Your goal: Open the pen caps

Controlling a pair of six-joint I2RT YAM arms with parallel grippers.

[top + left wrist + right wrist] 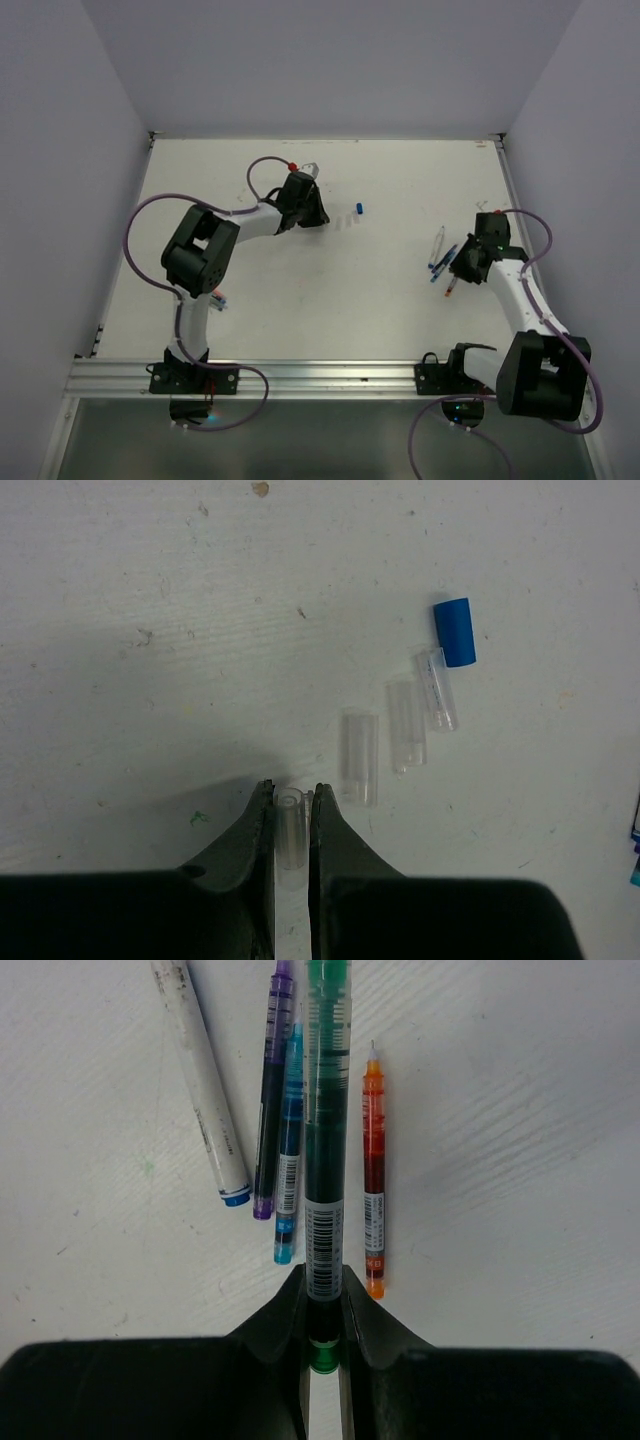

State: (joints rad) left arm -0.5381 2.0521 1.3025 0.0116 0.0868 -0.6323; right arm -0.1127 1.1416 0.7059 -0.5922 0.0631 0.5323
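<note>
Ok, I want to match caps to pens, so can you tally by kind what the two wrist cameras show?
Clear caps: 4; three on the table at, and one clear cap in the left gripper
Blue cap: 1
Pens: 5; white pen, purple pen, blue pen and orange pen lying, green pen in the right gripper
Total: 10

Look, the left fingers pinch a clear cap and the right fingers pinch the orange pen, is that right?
Not quite. The right fingers pinch the green pen; the orange pen lies loose beside it, as the right wrist view shows. The left fingers do pinch a clear cap.
</note>
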